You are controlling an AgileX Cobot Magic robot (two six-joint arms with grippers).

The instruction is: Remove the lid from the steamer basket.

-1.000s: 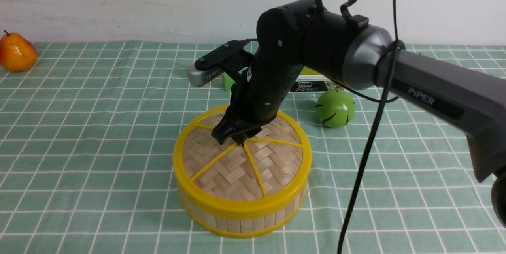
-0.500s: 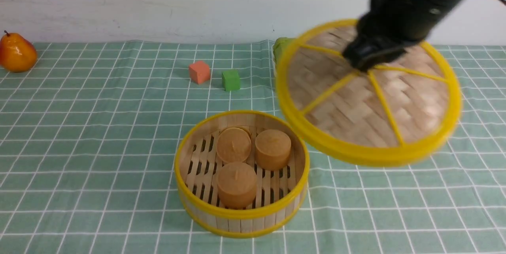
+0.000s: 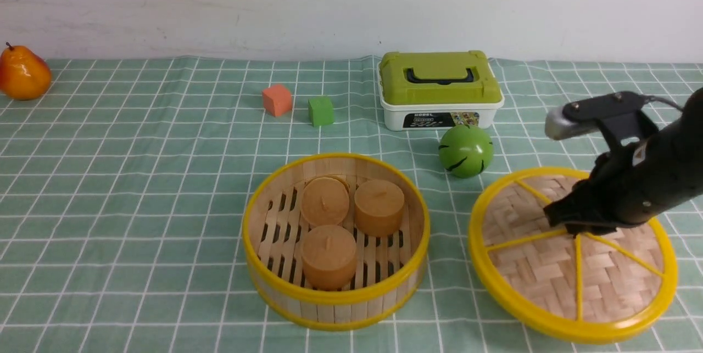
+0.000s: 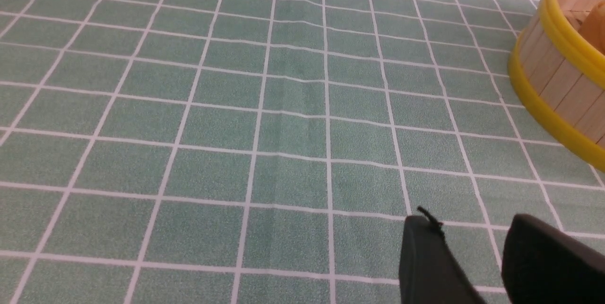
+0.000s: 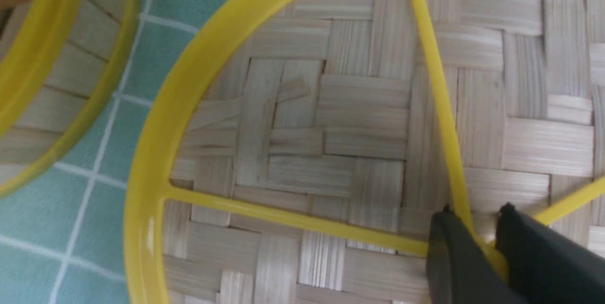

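The steamer basket (image 3: 335, 295) stands uncovered at the middle front, with three brown round cakes (image 3: 328, 254) on its slatted floor. The lid (image 3: 549, 273), woven bamboo with a yellow rim and spokes, is held to the basket's right, just above the cloth and apart from it. My right gripper (image 3: 571, 227) is shut on the yellow hub where the spokes meet; the right wrist view shows its jaws (image 5: 475, 219) pinching that hub of the lid (image 5: 331, 129), with the basket wall (image 5: 42, 58) beside it. My left gripper (image 4: 470, 221) hovers open over bare cloth, left of the basket (image 4: 553, 72).
Behind the basket are a white box with a green top (image 3: 441, 89), a green ball (image 3: 466, 151), an orange cube (image 3: 277, 100) and a green cube (image 3: 321, 111). A pear (image 3: 22, 73) sits at the far left. A green checked cloth covers the table.
My right gripper lifted the lid off the basket, swung it up and to the right, and is now lowering it towards the cloth beside the basket. The cakes inside now show.
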